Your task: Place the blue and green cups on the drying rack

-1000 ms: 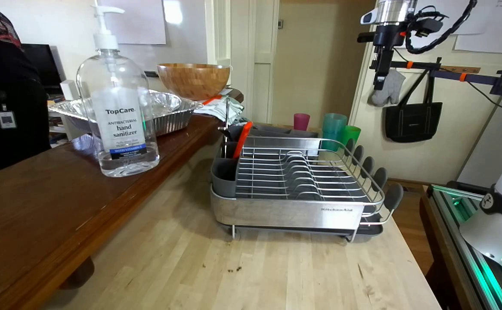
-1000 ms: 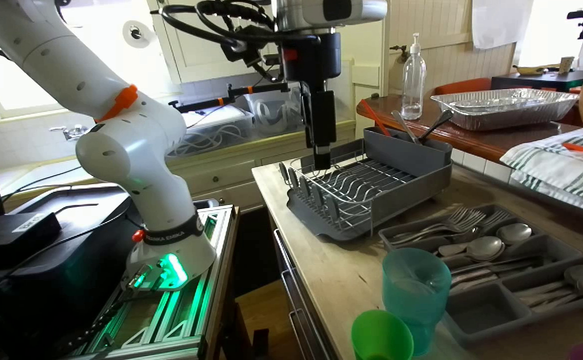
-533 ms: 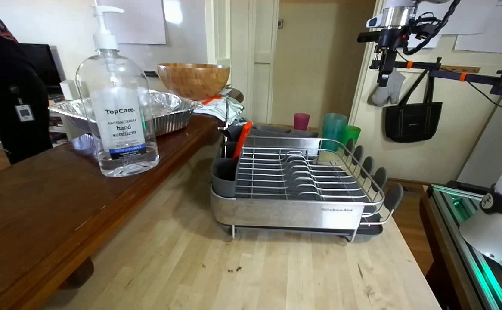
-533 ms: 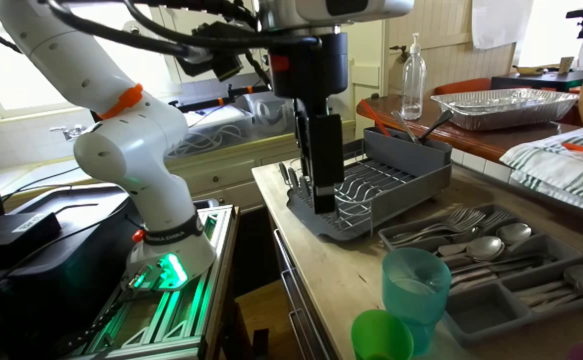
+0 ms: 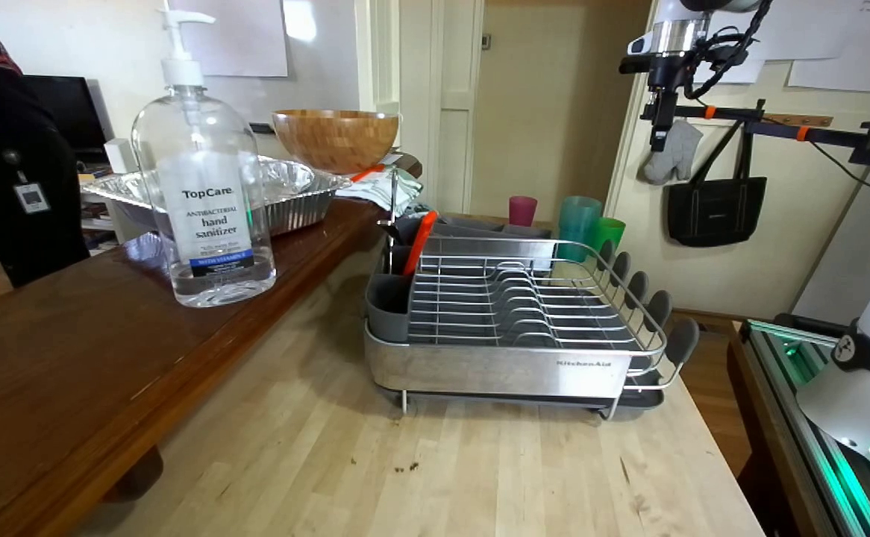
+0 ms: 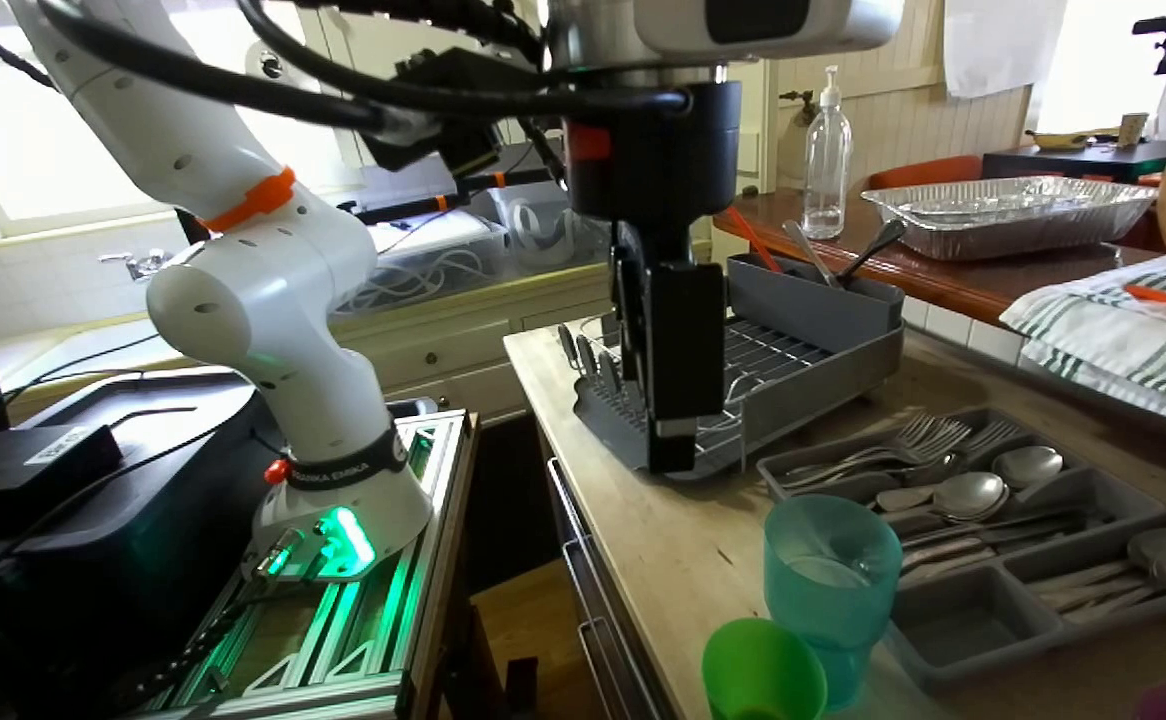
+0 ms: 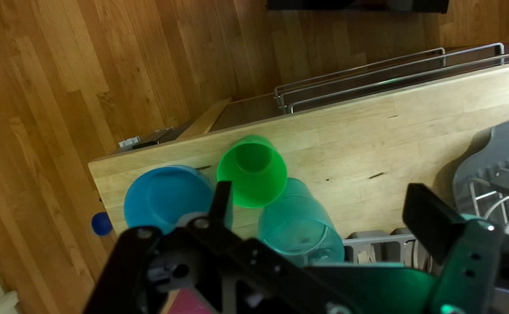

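Black gripper hung above the pale wood table, fingers spread wide in wrist view. Round green plastic cup stood on table, just beside translucent teal plastic cup; round blue plastic cup, part-hidden by gripper, stood nr table's end. Grey steel-wire drying rack stood well apart from all 3, same table, w/ grey cutlery tray nr.

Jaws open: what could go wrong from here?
The open jaws, closing on the round green plastic cup, might knock the translucent teal plastic cup close beside it. The green one, near the edge of the wooden counter, could topple off if bumped. A round, opaque blue cup stands nearby, so blue and teal might be confused.
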Motion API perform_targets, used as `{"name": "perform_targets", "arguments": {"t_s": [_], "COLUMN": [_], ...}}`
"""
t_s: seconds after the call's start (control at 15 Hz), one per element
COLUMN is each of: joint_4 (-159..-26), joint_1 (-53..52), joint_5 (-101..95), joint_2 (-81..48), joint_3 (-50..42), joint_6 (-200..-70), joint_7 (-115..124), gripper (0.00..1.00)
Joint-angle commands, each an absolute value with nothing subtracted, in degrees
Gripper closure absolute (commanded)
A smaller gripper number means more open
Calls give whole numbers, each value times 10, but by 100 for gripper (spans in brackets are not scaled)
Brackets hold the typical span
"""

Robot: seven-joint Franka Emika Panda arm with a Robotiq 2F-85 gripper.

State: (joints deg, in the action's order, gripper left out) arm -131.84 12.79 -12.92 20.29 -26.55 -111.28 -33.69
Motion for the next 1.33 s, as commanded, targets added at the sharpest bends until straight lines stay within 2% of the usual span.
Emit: {"name": "perform_targets", "arguments": {"t_s": [0.0,0.33,0.8,1.27], "joint_4": [-1316,-1282,-1280,-1279], "joint_1": [138,128,127,132], "joint_5": [-121,-108,-170,-164], "joint_2": [195,135,50,45], "joint_3": [-256,-248,-178,-164], "joint_6": [-1127,-1156,-1170,-1163], "joint_7": [-348,-346,-289,-285], "gripper": [0,0,0,0]}}
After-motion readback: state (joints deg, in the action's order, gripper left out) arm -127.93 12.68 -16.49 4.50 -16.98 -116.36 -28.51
